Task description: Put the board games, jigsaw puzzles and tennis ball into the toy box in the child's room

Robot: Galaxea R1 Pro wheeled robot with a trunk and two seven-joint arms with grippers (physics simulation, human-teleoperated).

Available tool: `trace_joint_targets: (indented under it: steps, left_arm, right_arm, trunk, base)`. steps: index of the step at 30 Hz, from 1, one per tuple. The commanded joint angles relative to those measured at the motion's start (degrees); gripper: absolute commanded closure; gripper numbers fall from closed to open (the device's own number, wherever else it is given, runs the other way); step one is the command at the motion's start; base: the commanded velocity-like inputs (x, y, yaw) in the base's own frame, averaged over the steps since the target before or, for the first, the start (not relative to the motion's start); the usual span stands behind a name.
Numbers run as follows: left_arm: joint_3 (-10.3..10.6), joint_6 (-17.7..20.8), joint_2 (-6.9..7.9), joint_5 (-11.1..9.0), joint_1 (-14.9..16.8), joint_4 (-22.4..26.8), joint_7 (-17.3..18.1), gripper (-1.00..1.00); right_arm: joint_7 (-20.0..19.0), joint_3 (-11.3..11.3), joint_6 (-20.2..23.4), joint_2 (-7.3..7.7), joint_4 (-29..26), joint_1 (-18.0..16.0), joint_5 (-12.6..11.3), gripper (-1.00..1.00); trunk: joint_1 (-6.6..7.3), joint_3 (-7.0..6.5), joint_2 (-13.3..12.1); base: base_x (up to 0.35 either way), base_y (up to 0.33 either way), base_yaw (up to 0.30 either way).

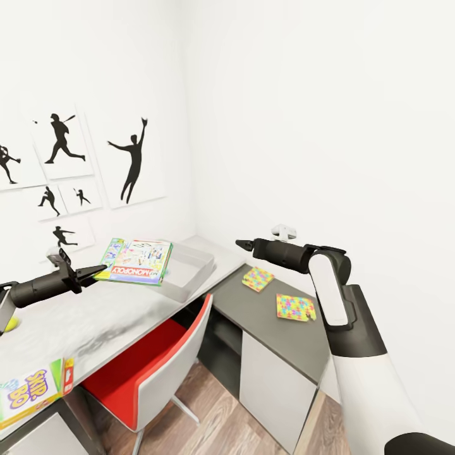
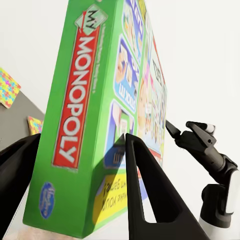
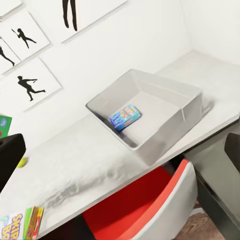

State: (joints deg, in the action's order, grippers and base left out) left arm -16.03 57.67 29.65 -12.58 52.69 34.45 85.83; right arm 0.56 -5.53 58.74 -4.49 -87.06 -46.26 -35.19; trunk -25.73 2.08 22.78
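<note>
Left pincer (image 1: 95, 273) grips the Monopoly box (image 1: 136, 261) in the air to the left of the toy box (image 1: 189, 268); right pincer (image 1: 240, 243) open over the dark worktop (image 1: 278, 332).

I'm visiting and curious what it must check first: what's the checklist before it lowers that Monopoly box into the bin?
1. Monopoly box gripped by left gripper: ok, fingers on both faces.
2. Box over the bin: not yet; it is still off to the left of the bin.
3. Room in bin: ok, holds just a small blue game.
4. Right gripper out of the way: ok, off beside the bin.
5. Puzzles still on the dark cabinet: not ok, pending.
</note>
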Motion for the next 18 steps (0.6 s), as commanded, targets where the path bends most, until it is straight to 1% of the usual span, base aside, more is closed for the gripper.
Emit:
trace_joint_targets:
  steps: [1, 5, 10, 12, 15, 18]
  left_arm:
    - [0.0, 0.5, -0.01, 0.0, 0.1, 0.0, 0.2, 1.00]
    - [-0.1, 0.4, -0.02, -0.1, 0.0, 0.0, 0.2, 1.00]
    - [-0.2, 0.4, -0.03, -0.1, 0.0, 0.0, 0.2, 1.00]
    - [-0.2, 0.5, -0.03, -0.1, 0.0, 0.0, 0.1, 1.00]
    - [-0.2, 0.7, -0.03, -0.1, 0.0, 0.0, 0.1, 1.00]
    - [-0.3, 0.7, -0.03, -0.2, 0.0, -0.1, 0.0, 1.00]
  right_arm:
    - [0.1, 0.0, 0.2, 0.00, 0.0, -0.1, 0.0, -1.00]
    - [0.1, 0.1, 0.2, 0.01, 0.0, -0.1, 0.0, -1.00]
    - [0.1, 0.1, 0.2, 0.05, 0.0, -0.1, 0.0, -1.00]
    - [0.1, 0.1, 0.2, 0.07, 0.0, -0.1, 0.0, -1.00]
    - [0.1, 0.1, 0.2, 0.09, 0.0, -0.1, 0.0, -1.00]
    - [0.1, 0.1, 0.2, 0.09, 0.0, -0.1, 0.0, -1.00]
  trunk:
    - [-0.05, 0.10, 0.1]
    - [-0.05, 0.05, 0.1]
    - [-0.05, 0.03, 0.1]
    - [-0.05, 0.03, 0.1]
    - [-0.05, 0.03, 0.1]
    - [-0.05, 0.03, 0.1]
  base:
    - [0.073, -0.072, 0.207]
    - [0.029, -0.029, 0.089]
    - [0.005, -0.018, 0.016]
    - [0.039, -0.131, 0.004]
    - [0.159, -0.171, 0.002]
    - [0.174, -0.072, 0.048]
